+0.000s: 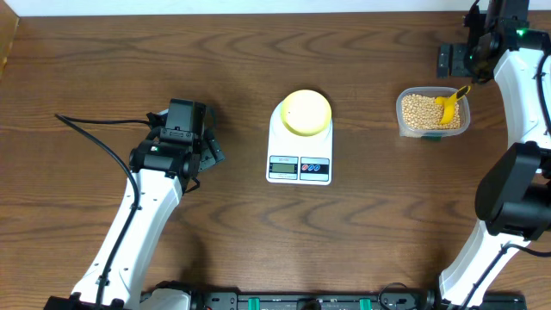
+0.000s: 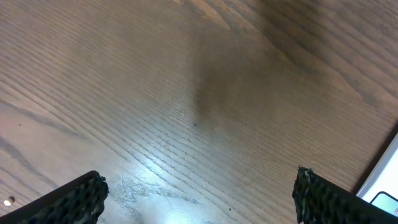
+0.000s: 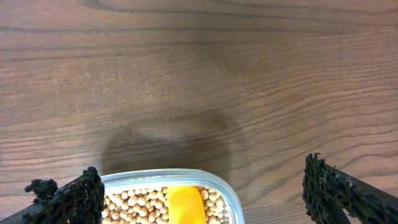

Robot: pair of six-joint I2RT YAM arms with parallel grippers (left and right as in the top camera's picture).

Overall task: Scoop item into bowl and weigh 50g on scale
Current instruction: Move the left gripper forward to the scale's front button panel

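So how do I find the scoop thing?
Start at the white scale in the middle of the brown table, then look right to the clear tub of tan beans. The scoop lies in those beans, and it is the only bright yellow thing there with a handle.

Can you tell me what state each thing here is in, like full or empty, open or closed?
bowl: upright on the scale, looks empty
scale: carrying the bowl; display too small to read
grains: heaped in the clear container
clear container: no lid, holding grains
scoop: resting in the grains
left tool: open, empty
right tool: open, empty
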